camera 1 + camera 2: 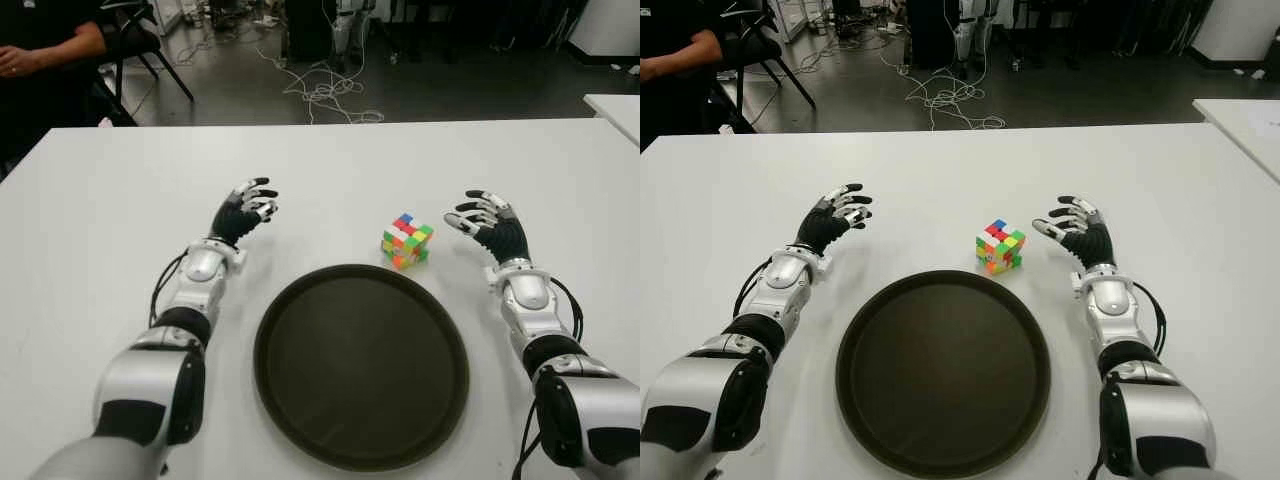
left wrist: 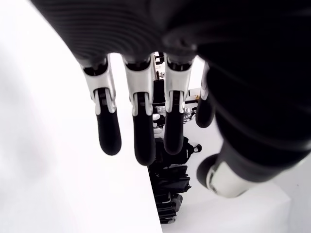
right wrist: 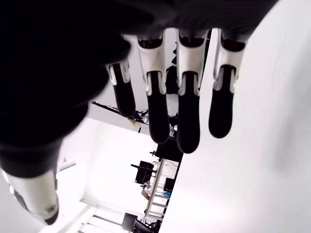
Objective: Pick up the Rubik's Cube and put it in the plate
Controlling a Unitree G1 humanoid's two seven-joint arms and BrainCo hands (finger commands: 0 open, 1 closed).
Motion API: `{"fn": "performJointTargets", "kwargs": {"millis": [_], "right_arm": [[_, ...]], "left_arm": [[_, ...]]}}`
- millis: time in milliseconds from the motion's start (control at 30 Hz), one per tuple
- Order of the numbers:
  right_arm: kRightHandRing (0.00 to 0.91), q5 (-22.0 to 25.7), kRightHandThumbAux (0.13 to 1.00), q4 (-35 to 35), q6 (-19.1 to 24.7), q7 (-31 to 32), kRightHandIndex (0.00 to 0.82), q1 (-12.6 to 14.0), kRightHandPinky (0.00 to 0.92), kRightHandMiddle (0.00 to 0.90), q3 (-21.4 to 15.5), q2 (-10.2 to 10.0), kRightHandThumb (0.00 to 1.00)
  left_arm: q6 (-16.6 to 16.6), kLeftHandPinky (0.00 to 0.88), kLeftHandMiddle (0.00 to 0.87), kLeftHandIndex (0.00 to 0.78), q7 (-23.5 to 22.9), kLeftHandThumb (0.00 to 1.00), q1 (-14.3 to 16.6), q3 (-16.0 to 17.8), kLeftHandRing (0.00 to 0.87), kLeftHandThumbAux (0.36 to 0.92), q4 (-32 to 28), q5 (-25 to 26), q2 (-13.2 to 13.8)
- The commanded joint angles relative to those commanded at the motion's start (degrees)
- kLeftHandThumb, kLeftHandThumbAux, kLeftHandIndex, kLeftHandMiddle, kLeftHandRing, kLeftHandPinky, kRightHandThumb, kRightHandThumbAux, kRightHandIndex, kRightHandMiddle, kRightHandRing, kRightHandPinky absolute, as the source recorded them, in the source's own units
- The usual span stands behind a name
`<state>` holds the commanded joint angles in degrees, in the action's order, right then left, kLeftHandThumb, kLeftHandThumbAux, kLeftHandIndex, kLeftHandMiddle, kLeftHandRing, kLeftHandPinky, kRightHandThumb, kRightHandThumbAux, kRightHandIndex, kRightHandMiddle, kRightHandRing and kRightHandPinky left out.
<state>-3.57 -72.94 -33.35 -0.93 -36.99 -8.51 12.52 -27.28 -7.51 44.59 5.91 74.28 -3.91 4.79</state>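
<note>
A Rubik's Cube (image 1: 406,241) with mixed coloured faces stands on the white table (image 1: 330,170), just beyond the far right rim of the dark round plate (image 1: 361,365). My right hand (image 1: 487,221) hovers a short way to the right of the cube, fingers (image 3: 188,127) spread and holding nothing. My left hand (image 1: 247,207) shows to the left of the cube and beyond the plate's left side, fingers (image 2: 141,131) relaxed and empty. The plate holds nothing.
A person's arm (image 1: 45,55) and a chair (image 1: 140,40) show beyond the table's far left corner. Cables (image 1: 320,90) lie on the dark floor behind the table. Another white table's corner (image 1: 615,105) is at the far right.
</note>
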Motion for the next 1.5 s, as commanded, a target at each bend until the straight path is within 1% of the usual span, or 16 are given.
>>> {"fn": "performJointTargets", "kwargs": {"millis": [233,333,400,533,600,633,733,767,833,900,967,1033,1100,1300,1500], "right_arm": [[0.447,-0.21,0.676,-0.03,0.11,-0.44,0.271,-0.01,0.464,0.397,0.12,0.03,0.0],[0.433,-0.53,0.674,0.04,-0.14,-1.32,0.269,0.09,0.45,0.386,0.32,0.01,0.0],[0.418,-1.44,0.672,0.28,-1.27,-3.77,0.265,0.4,0.435,0.374,0.79,0.14,0.0],[0.353,-3.38,0.677,1.34,-4.66,-9.24,0.243,1.12,0.368,0.319,1.75,0.26,0.0],[0.331,-5.89,0.685,2.78,-8.2,-14.59,0.237,1.71,0.344,0.301,2.9,0.53,0.0],[0.315,-8.45,0.692,3.16,-10.05,-19.31,0.233,1.88,0.327,0.289,4.16,0.85,0.0],[0.288,-14.11,0.753,3.57,-12.95,-29.26,0.228,1.94,0.296,0.273,7.05,1.5,0.0],[0.283,-18.09,0.77,4.4,-13.69,-35.52,0.227,2.12,0.29,0.271,9.08,2.15,0.0],[0.271,-24.45,0.799,5.69,-14.22,-45.56,0.224,2.37,0.271,0.267,12.39,3.2,0.0],[0.262,-28.74,0.817,6.2,-13.6,-52.6,0.218,2.32,0.261,0.262,14.8,3.93,0.0],[0.252,-31.97,0.833,6.4,-12.43,-57.99,0.211,2.06,0.257,0.255,16.85,4.43,0.0],[0.244,-34.32,0.847,6.48,-11.42,-61.79,0.2,1.78,0.253,0.247,18.48,4.74,0.0],[0.24,-35.79,0.854,6.26,-10.69,-64.05,0.193,1.58,0.252,0.241,19.65,4.88,0.0],[0.216,-39.07,0.836,5.18,-9.16,-69.14,0.174,0.88,0.244,0.216,22.81,5.26,0.0],[0.226,-41.89,0.841,4.61,-8.36,-74.44,0.173,0.23,0.265,0.219,26.6,5.52,0.004]], "left_arm": [[-0.14,0.343,0.291,0.192,0.26,0.307,-0.04,-0.01,0.319,0.735,-0.06,0.04,-0.06],[-0.21,0.343,0.289,0.191,0.25,0.305,-0.1,0.0,0.317,0.73,-0.08,0.07,-0.03],[-0.33,0.343,0.287,0.191,0.19,0.301,-0.17,0.07,0.316,0.728,-0.1,0.16,-0.02],[-0.56,0.345,0.282,0.192,-0.04,0.299,-0.31,0.22,0.314,0.732,-0.14,0.35,0.05],[-0.71,0.347,0.282,0.192,-0.09,0.3,-0.36,0.26,0.315,0.734,-0.15,0.39,0.08],[-0.79,0.348,0.282,0.193,-0.12,0.301,-0.39,0.27,0.316,0.735,-0.16,0.4,0.09],[-0.91,0.346,0.282,0.19,-0.17,0.304,-0.44,0.29,0.314,0.745,-0.17,0.41,0.12],[-0.91,0.346,0.281,0.19,-0.23,0.305,-0.44,0.31,0.313,0.748,-0.18,0.44,0.13],[-0.93,0.344,0.28,0.186,-0.33,0.306,-0.45,0.33,0.311,0.751,-0.2,0.48,0.14],[-0.93,0.343,0.28,0.185,-0.37,0.309,-0.45,0.32,0.311,0.753,-0.21,0.48,0.14],[-0.89,0.344,0.282,0.184,-0.33,0.311,-0.44,0.26,0.311,0.755,-0.22,0.42,0.16],[-0.83,0.345,0.283,0.184,-0.25,0.311,-0.42,0.18,0.312,0.752,-0.2,0.32,0.19],[-0.76,0.345,0.283,0.185,-0.16,0.311,-0.42,0.11,0.312,0.751,-0.18,0.24,0.21],[-0.8,0.351,0.286,0.187,0.17,0.305,-0.41,-0.16,0.316,0.734,-0.04,-0.11,0.31],[-1.37,0.347,0.292,0.187,-0.09,0.309,-0.5,-0.34,0.319,0.732,-0.1,-0.14,0.34]]}}
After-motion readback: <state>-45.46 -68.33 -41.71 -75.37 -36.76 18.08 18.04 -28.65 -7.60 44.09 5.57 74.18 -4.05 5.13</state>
